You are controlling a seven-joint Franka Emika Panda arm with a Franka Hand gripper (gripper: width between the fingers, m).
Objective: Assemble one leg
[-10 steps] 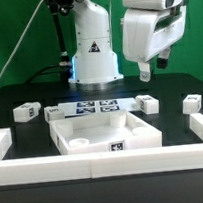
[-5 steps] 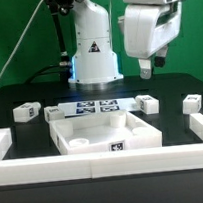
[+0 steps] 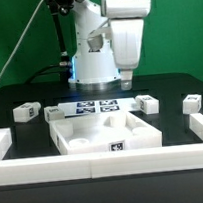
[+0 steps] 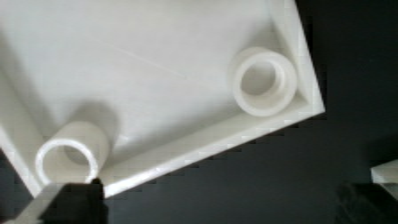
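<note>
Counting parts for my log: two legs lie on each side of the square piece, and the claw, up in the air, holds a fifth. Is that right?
Not quite. The claw holds nothing: the exterior view shows it empty in the air, and the wrist view shows it open. The rest stands: two legs lie on each side of the square piece.

Leg (image 3: pixel 26 112) white, black-white tag; table (image 3: pixel 174 87) black; backdrop (image 3: pixel 183 31) green.
</note>
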